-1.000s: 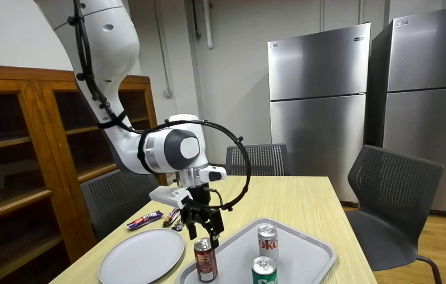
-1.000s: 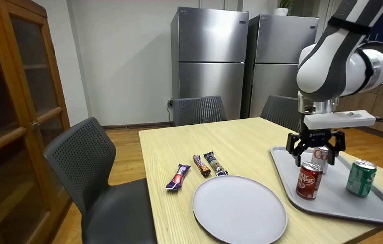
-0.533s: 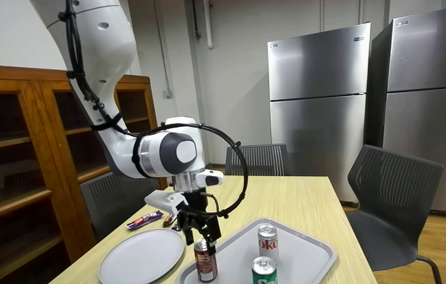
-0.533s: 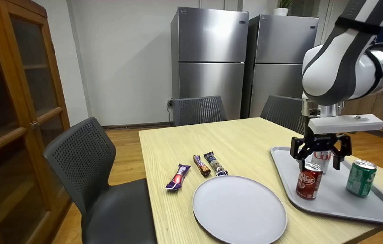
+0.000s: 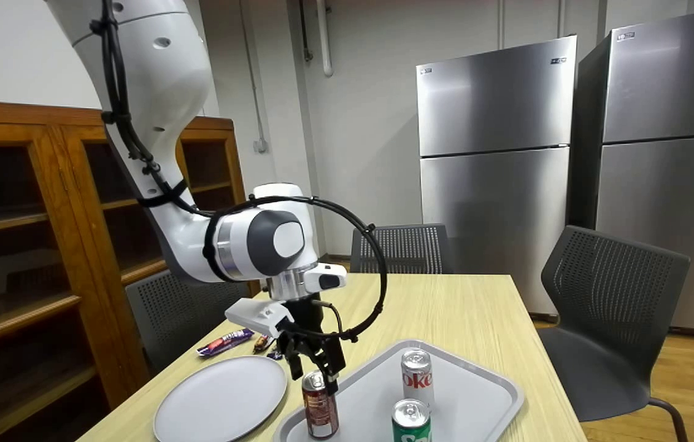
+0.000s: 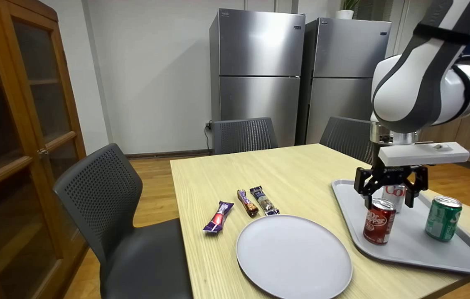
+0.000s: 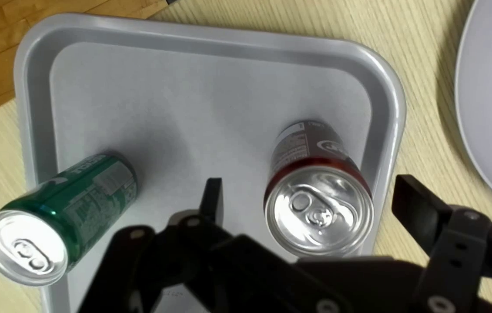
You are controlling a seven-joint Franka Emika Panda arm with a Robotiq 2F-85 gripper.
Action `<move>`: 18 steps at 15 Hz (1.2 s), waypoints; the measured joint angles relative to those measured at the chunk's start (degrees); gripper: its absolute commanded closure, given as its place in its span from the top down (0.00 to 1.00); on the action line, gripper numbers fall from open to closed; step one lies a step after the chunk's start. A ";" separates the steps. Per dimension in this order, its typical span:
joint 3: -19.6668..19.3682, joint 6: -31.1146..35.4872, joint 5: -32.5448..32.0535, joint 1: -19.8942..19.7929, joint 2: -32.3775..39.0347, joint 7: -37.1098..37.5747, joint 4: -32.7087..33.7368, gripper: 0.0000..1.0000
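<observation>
Above the grey tray (image 7: 206, 82), the jaws stand wide, clear of the red can (image 7: 319, 187) between them.

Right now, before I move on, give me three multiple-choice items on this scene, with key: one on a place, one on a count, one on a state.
1. Where does the Dr Pepper can stand?
A. On the round plate
B. On the gray tray
C. On a chair

2. How many wrapped bars lie on the table?
A. Three
B. Five
C. One

3. How does the gripper stand?
A. Shut on the can
B. Shut on nothing
C. Open, holding nothing

Right letters:
1 B: in both exterior views its base is inside the tray's rim.
2 A: three separate bars show in an exterior view.
3 C: the wrist view shows gaps between the can and both fingers.
</observation>
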 measured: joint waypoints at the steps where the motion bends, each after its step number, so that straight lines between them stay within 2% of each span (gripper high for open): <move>1: -0.02 0.30 -0.01 0.00 0.12 0.00 -0.02 1.00; 11: -0.21 3.95 -0.04 0.05 2.77 0.00 0.48 1.00; 12: -0.21 4.15 -0.04 0.10 3.08 0.00 0.69 0.75; 14: -0.21 4.42 -0.04 0.22 3.70 0.00 1.20 0.66; 17: -0.21 4.57 -0.04 0.45 4.35 0.00 1.80 0.41; 18: -0.21 4.58 -0.04 0.54 4.43 0.00 1.94 0.40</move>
